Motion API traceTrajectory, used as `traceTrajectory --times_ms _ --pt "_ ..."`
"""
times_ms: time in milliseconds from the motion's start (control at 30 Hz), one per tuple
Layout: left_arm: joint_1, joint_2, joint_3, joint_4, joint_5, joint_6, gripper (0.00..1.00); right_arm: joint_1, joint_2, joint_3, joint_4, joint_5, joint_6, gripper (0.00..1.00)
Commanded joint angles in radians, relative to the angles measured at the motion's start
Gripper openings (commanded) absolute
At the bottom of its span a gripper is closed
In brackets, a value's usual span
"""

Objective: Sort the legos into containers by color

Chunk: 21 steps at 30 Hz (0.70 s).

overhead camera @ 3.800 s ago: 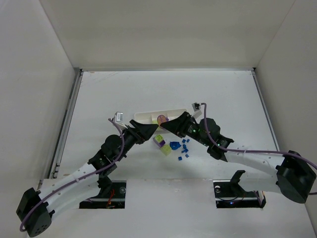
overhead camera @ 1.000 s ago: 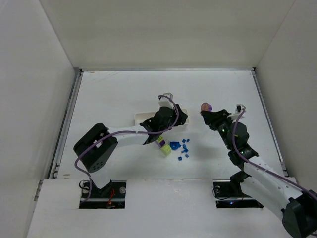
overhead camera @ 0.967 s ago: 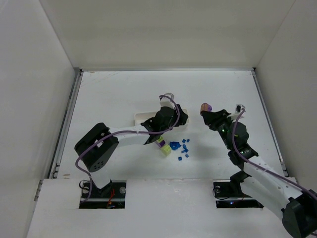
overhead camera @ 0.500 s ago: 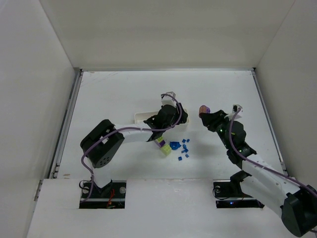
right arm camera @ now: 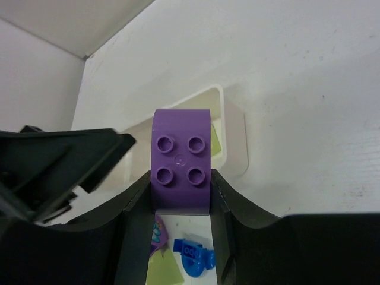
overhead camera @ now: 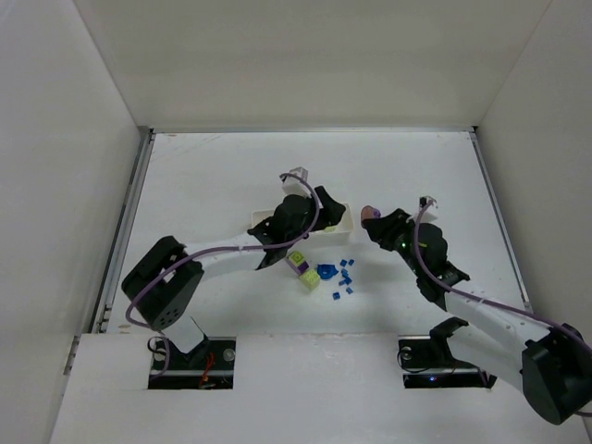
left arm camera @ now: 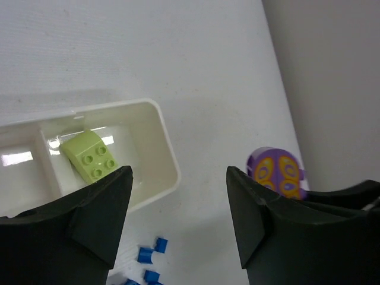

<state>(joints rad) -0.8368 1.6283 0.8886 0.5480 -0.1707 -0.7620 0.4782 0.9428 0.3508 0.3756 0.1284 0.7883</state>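
Purple brick (right arm camera: 181, 159) sits pinched between the jaws of the right gripper (right arm camera: 181, 178).

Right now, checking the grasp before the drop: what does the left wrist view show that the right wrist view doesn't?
Only the left wrist: the orange-printed face of the purple plastic brick, plus tiny blue bricks. Only the right wrist: that brick's four studs, clamped in the right gripper. Both: the white plastic tray with a lime-yellow brick in its end compartment.
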Motion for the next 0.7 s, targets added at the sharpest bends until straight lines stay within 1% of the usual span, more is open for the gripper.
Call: traceTrajectory --times_ms 0,100,233,367,500,600,667 --pt "0.017 -0.136 -0.104 0.137 0.063 -0.129 0.61 0.016 0.010 0.040 0.100 -0.088 -0.009 0.29" --pt "0.034 -0.208 -0.222 0.235 0.095 -0.225 0.61 0.029 0.031 0.034 0.164 -0.151 0.000 0.28" --pt "0.061 -0.292 -0.381 0.392 0.119 -0.313 0.61 0.033 0.092 0.037 0.270 -0.312 0.069 0.28" --pt "0.086 -0.361 -0.486 0.496 0.151 -0.368 0.60 0.078 0.204 0.025 0.433 -0.389 0.205 0.27" --pt "0.101 -0.406 -0.562 0.587 0.163 -0.404 0.60 0.170 0.286 0.053 0.540 -0.388 0.298 0.27" --pt "0.133 -0.421 -0.597 0.621 0.195 -0.418 0.59 0.213 0.320 0.088 0.563 -0.374 0.333 0.27" --pt "0.150 -0.429 -0.623 0.641 0.201 -0.427 0.58 0.230 0.338 0.105 0.577 -0.362 0.353 0.27"
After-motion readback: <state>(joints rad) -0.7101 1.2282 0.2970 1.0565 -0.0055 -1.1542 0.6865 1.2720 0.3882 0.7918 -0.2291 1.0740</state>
